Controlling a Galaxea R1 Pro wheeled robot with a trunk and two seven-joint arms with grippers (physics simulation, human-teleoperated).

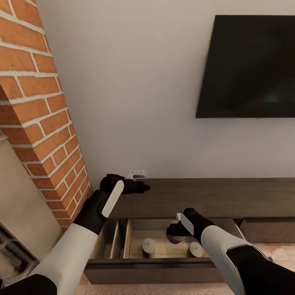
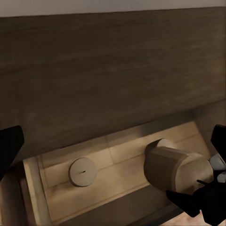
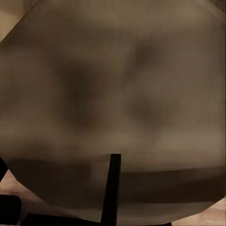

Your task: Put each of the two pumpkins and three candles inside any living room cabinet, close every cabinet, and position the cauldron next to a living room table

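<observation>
The left arm rises from the lower left of the head view, its left gripper (image 1: 137, 187) at centre with the fingers spread and nothing between them. The right arm enters from the lower right; its right gripper (image 1: 174, 229), below centre, is clamped on a candle (image 2: 176, 167).

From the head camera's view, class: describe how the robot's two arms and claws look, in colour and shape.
Both arms have glossy white forearm shells over black upper sections. The wrists are black and bulky, each with a white oblong panel. The left claw and right claw are black, with short blunt fingers. No cables or markings are visible.
</observation>
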